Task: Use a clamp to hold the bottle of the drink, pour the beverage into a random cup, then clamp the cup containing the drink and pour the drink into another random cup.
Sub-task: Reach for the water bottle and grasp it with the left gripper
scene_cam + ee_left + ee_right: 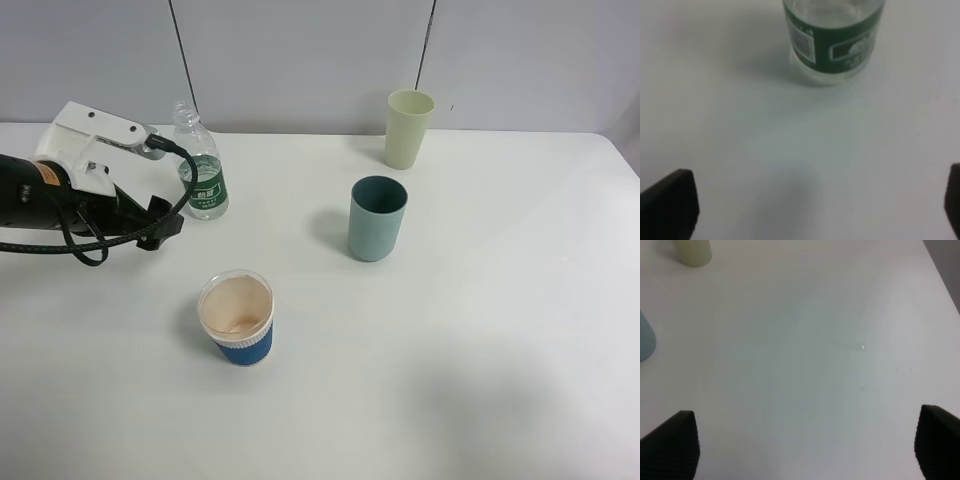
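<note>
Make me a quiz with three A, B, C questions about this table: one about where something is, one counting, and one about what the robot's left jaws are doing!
1. Which cup stands farthest back?
A yellow-green cup
B teal cup
C blue cup

2. How many cups are on the table?
A two
B three
C four

3. The left jaws are:
A shut on the bottle
B shut on a cup
C open and empty

Answers:
1 A, it stands nearest the wall.
2 B, one yellow-green, one teal, one blue.
3 C, the jaws stand wide apart, with the bottle ahead and untouched.
</note>
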